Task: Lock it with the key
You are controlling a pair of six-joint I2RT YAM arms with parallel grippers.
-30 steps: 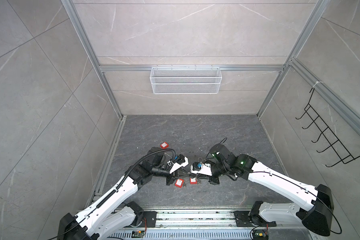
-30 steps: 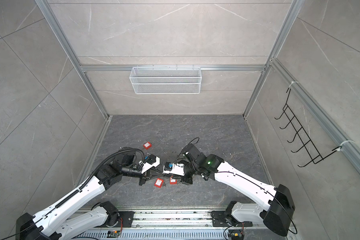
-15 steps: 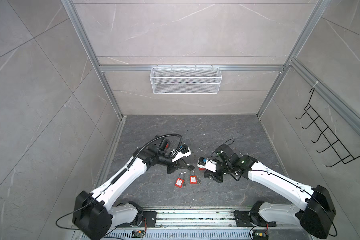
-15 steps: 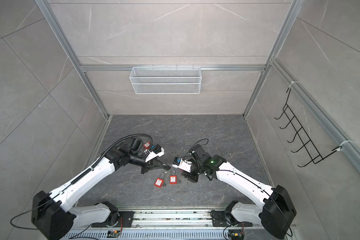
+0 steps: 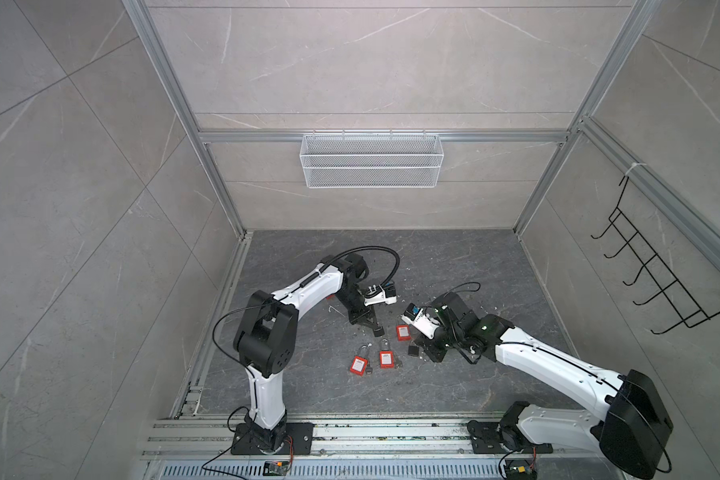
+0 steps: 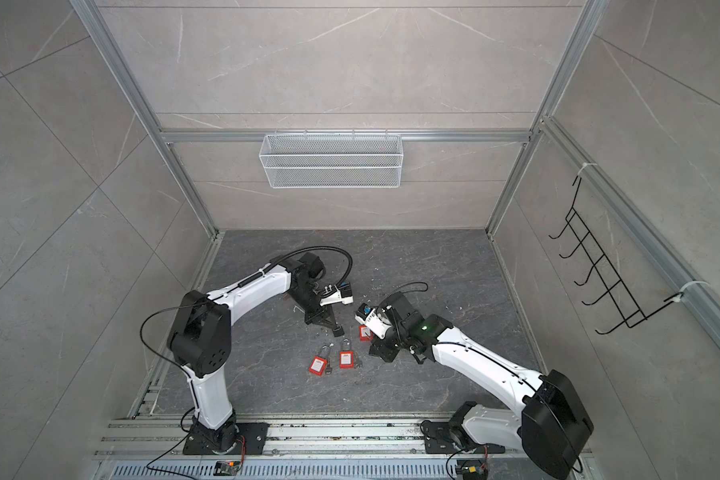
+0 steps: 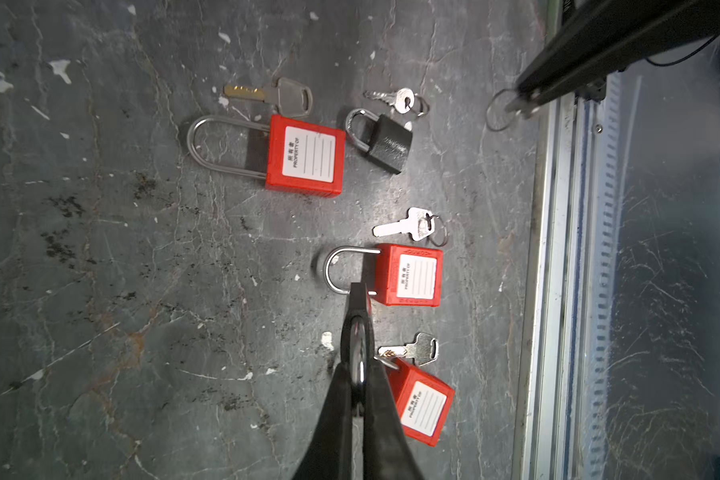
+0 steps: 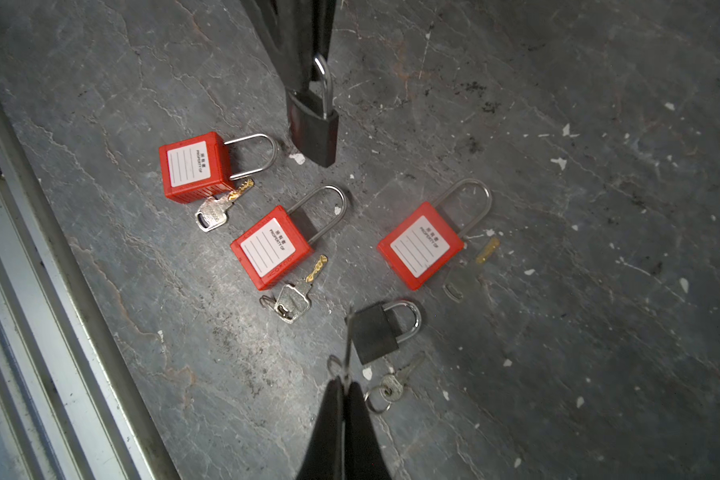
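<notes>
While the left gripper (image 7: 356,374) is clamped tight on the silver shackle of a small black padlock (image 8: 313,129), that lock hangs body-down, low over the dark grey stone floor (image 8: 558,332). Whether it touches the floor, I cannot tell. Across from it, the right gripper (image 8: 344,384) is pinched closed on a thin silver key (image 8: 347,345). The key is seen edge-on, blade pointing forward, with its wire ring (image 7: 497,112) hanging at the fingertips. Key and held padlock are apart, no contact!

Now the spread on the floor. A long-shackled red plastic padlock with a white label (image 5: 403,332) lies between the two grippers in both top views, with a gold-bladed key (image 7: 267,93) just beside it. A middle red padlock (image 5: 386,359) and an end red padlock (image 5: 358,365) lie side by side, nearer the aluminium base rail (image 5: 350,432), each with a key of its own close by. Just ahead of the right gripper's tips a second black padlock (image 8: 377,332) lies flat, and a small ringed key (image 8: 391,386) rests just beside it.
</notes>
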